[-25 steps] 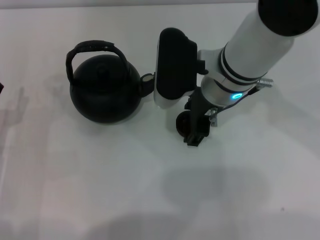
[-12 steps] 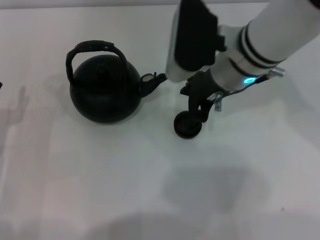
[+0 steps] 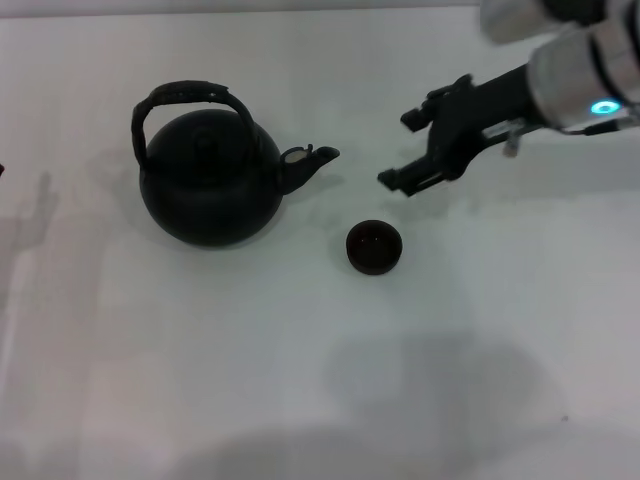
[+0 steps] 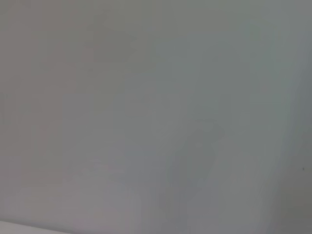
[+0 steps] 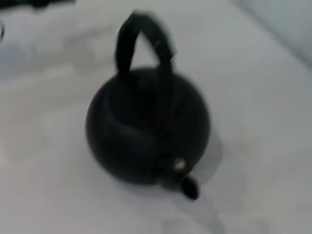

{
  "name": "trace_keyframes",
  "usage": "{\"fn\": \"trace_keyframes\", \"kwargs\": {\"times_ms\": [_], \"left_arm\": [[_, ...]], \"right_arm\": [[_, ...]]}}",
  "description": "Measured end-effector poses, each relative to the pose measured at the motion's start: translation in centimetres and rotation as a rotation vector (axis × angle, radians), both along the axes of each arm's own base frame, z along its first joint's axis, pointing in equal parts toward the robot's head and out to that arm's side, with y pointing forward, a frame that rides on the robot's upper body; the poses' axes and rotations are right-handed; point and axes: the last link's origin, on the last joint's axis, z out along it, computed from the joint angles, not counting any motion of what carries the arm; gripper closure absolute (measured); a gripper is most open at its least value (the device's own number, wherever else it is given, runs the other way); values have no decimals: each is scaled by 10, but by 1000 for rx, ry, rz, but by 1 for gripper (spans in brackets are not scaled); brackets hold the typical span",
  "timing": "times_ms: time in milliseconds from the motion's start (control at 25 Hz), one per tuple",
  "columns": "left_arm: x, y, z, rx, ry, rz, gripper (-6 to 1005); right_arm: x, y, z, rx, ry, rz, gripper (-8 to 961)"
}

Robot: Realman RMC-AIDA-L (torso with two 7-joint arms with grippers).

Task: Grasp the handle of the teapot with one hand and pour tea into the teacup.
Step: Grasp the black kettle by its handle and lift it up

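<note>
- Lifted clear of the teacup (image 3: 374, 247) it stood over a second ago, the right gripper (image 3: 418, 148) now hangs above the white table (image 3: 300, 380), up and to the right of the cup, fingers spread wide and empty.
- Teapot (image 3: 210, 180) sits upright left of the cup, spout toward it, apart; its arched handle (image 3: 185, 95) is untouched.
- Cup placement looks done; gripping the handle and pouring remain.
- Left gripper is out of sight; its wrist camera shows only blank surface.
</note>
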Motion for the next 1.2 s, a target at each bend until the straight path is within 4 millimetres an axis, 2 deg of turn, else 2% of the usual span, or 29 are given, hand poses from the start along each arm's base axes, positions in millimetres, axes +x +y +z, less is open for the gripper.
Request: {"fn": "trace_keyframes", "kwargs": {"times_ms": [120,240,400,560,680,840,1000,1200], "left_arm": [[1,0,0,3,-1,-4,125],[3,0,1,12,-3,-16,125],[3,-4,2,21,-3,-20,126],[2,-6,2,19,-2,-18,126],[3,-7,-1,2,3,-31,126],[8,-9,-5,-34,16,-71,126],[17,-13,-11,-92,43,-146,126],[29,-18,-26,-200,74,-247,127]], "right_arm": [[16,6,15,54,146,-57,82],[35,11,30,143,396,-135,84],[73,12,54,376,772,-228,87],[105,2,64,629,909,-211,88],[129,-12,54,863,870,-116,88],[152,-25,37,1090,620,-8,88],[169,-27,34,1153,438,6,88],[181,-26,40,1193,455,-110,88]]}}
